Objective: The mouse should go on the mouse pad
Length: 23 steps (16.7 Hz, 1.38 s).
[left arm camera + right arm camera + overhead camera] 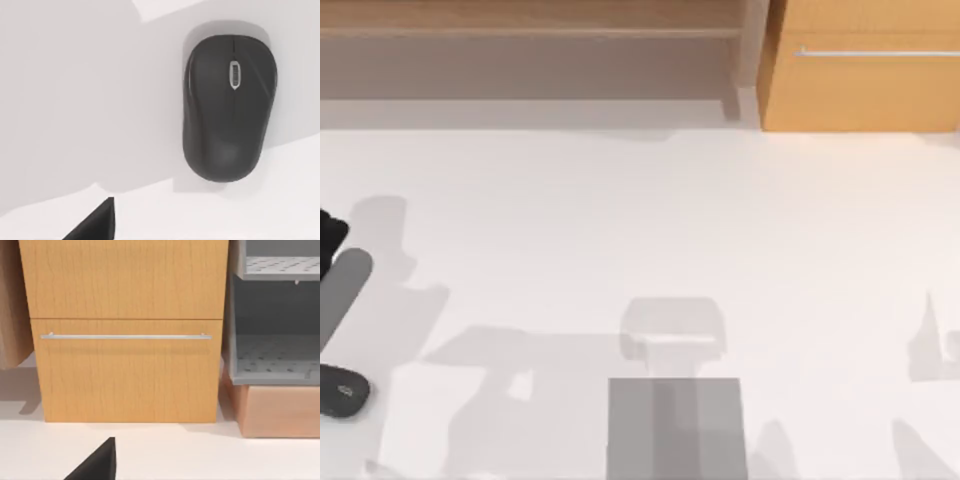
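The mouse (342,391) lies flat on the white tabletop (640,220), at the far left edge of the top view and well to the left of the mouse pad (675,428). It is not on the pad; a wide stretch of bare tabletop, crossed by pale grey shadows, lies between the two. The pad sits flat at the near edge of the tabletop, about midway across, with a darker band running down its middle.

My left arm (342,290) reaches in from the left edge, farther back than the mouse, so it too is well left of the pad. In my left wrist view the mouse (229,107) is seen from straight above: a dark oval body with a small light scroll wheel near one end, resting on the tabletop with shadow around it. A black wedge (97,222) of my left claw pokes in at the frame's edge, apart from the mouse and not touching it. I cannot tell whether that claw is open or closed.

My right wrist view faces a wooden cabinet (127,330) with a thin metal handle bar (125,336) across its front, standing at the back of the tabletop, far beyond the pad and to its right. Beside the cabinet stand grey perforated shelves (275,355). A black wedge (97,462) of my right claw shows here as well, and I cannot tell its state either.
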Each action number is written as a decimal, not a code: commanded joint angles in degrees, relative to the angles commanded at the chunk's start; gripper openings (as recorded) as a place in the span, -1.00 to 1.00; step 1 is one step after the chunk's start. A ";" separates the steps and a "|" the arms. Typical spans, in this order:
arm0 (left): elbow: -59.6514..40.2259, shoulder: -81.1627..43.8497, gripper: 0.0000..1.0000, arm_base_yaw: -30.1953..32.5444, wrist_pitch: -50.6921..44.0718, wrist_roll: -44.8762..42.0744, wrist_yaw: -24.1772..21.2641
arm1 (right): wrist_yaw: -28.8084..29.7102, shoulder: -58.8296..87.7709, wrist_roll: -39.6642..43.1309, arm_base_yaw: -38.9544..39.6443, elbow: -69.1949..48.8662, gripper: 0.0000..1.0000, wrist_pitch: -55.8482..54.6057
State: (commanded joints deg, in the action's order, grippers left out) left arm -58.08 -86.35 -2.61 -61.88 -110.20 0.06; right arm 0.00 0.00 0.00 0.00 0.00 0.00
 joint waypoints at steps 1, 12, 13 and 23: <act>0.19 0.20 1.00 0.25 0.14 0.08 -0.01 | 0.00 0.00 0.00 0.00 0.00 1.00 0.00; 13.12 -10.06 1.00 -0.18 23.45 -0.37 0.00 | 0.00 0.00 0.00 0.00 0.00 1.00 0.00; 13.88 -10.64 1.00 -0.21 24.62 -0.41 0.00 | 0.00 0.00 0.00 0.00 0.00 1.00 0.00; 14.30 -10.93 0.25 -0.23 25.24 -0.40 0.00 | 0.00 0.00 0.00 0.00 0.00 1.00 0.00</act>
State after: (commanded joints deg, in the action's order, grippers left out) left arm -43.78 -97.28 -2.84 -36.64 -110.60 0.05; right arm 0.00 0.00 0.00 0.00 0.00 0.00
